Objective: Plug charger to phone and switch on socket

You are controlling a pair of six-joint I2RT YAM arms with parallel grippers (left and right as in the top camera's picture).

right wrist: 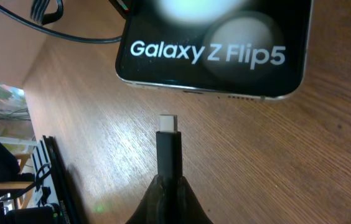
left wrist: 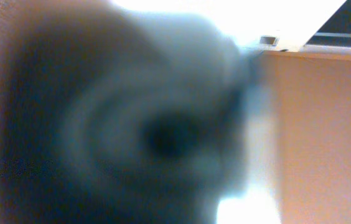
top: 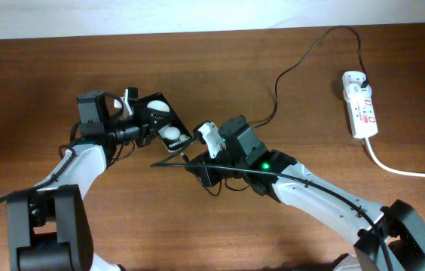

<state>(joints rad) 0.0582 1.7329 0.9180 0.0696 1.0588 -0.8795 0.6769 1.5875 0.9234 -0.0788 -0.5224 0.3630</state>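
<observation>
The phone (top: 164,120) is held up over the table's middle left, a black slab with two white round spots. My left gripper (top: 133,120) is closed on its left end. The left wrist view is a dark blur. My right gripper (top: 192,156) is shut on the charger's connector (right wrist: 169,146). In the right wrist view the gripper (right wrist: 166,182) holds the connector tip a short way from the phone's lettered bottom edge (right wrist: 213,53), not touching it. The charger cable (top: 276,83) runs back to the socket (top: 359,105) at the far right.
A thick white cord (top: 408,172) leads from the socket off the right edge. Robot cables (right wrist: 45,12) loop beside the phone. The table edge (right wrist: 29,99) and black frame parts (right wrist: 54,180) lie to the left in the right wrist view.
</observation>
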